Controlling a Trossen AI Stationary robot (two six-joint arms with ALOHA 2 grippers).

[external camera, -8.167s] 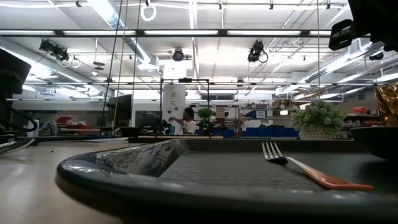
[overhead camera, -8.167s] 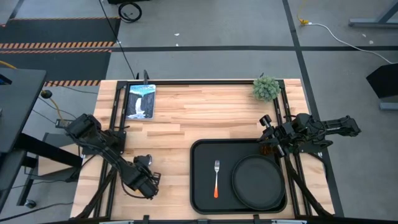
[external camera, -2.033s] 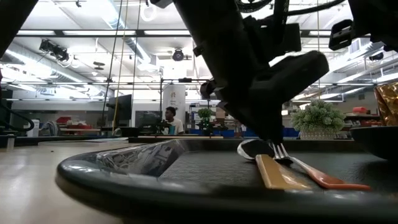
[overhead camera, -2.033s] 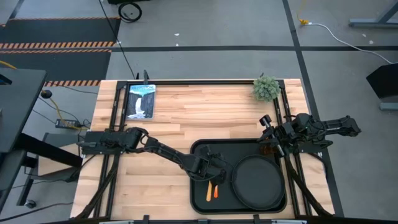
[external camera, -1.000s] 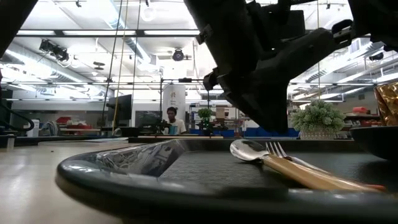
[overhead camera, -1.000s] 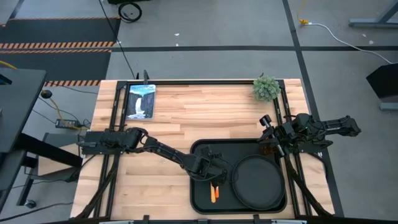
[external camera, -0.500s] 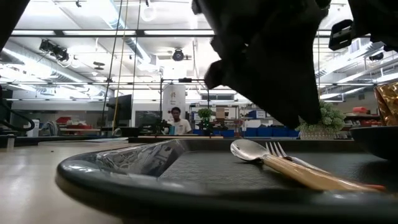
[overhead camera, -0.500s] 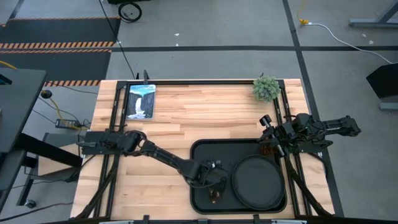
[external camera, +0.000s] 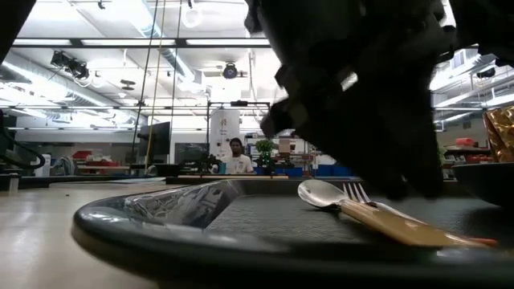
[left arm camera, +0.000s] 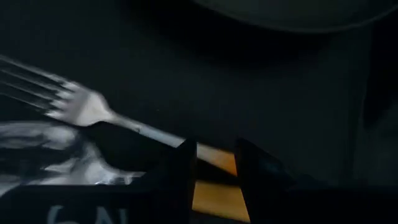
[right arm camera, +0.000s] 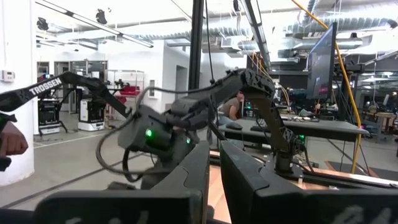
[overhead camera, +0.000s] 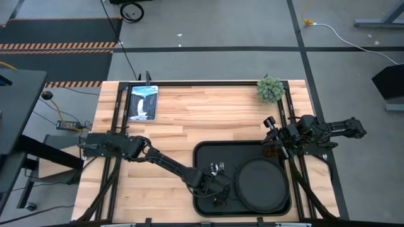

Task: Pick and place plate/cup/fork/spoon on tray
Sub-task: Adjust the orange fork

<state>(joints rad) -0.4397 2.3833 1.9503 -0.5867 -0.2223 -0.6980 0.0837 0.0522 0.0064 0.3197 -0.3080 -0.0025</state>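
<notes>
The black tray (overhead camera: 203, 151) lies at the table's near right, with the round black plate (overhead camera: 260, 184) in its right half. The spoon (external camera: 323, 193) and the fork (left arm camera: 73, 106) lie side by side in the tray's left half, bowl and tines (overhead camera: 218, 167) toward the far edge. My left gripper (overhead camera: 221, 195) hovers low over their handles, slightly open, and the spoon's yellow-orange handle (left arm camera: 214, 200) shows in the gap. My right gripper (overhead camera: 271, 140) waits shut at the tray's far right corner, beside the amber cup (overhead camera: 271, 151).
A small potted plant (overhead camera: 270, 89) stands at the far right of the table and a picture card (overhead camera: 142, 102) lies at the far left. Bare wood lies left of the tray. A person (external camera: 235, 157) shows far off in the room behind.
My left gripper has gone toward the table's near edge along the cutlery and now covers the orange handles that showed a second ago. The spoon and fork have stayed where they lay on the tray.
</notes>
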